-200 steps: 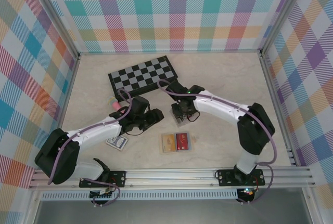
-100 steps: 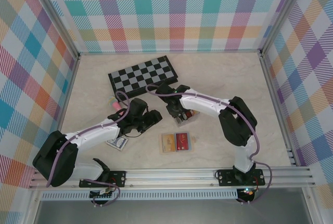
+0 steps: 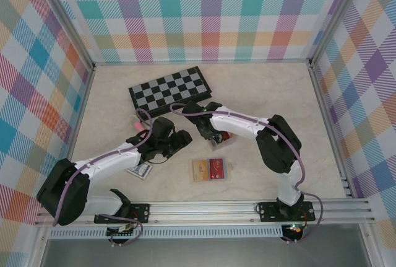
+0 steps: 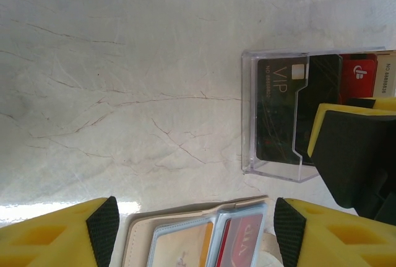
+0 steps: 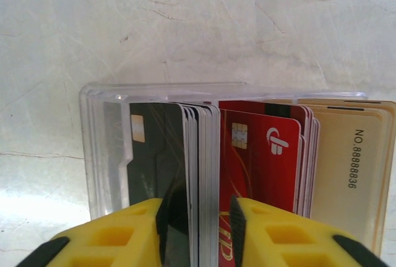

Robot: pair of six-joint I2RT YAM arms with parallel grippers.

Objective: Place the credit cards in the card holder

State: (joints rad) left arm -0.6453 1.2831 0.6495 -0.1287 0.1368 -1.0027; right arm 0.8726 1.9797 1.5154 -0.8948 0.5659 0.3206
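Observation:
The clear card holder point(image 5: 102, 155) stands on the table with several credit cards upright in it: a black stack point(image 5: 154, 149), red ones point(image 5: 260, 155) and cream-gold ones point(image 5: 352, 161). My right gripper point(image 5: 198, 208) straddles the black stack with its jaws narrow, and a sliver of gap shows at the right pad. In the top view it point(image 3: 213, 135) hovers over the holder point(image 3: 226, 138). My left gripper point(image 4: 195, 230) is open wide above the tan wallet point(image 4: 185, 236), whose sleeves hold a gold-orange card point(image 4: 179, 248) and a red card point(image 4: 244, 242).
A folded chessboard point(image 3: 170, 90) lies behind both grippers. The blue-patterned playing-card pack point(image 3: 139, 170) sits under the left forearm. The open wallet point(image 3: 209, 169) lies near the front, between the arms. Checked walls enclose the table on three sides.
My right gripper has shifted left over the holder and its jaws have narrowed. My left gripper has edged slightly left and stayed open.

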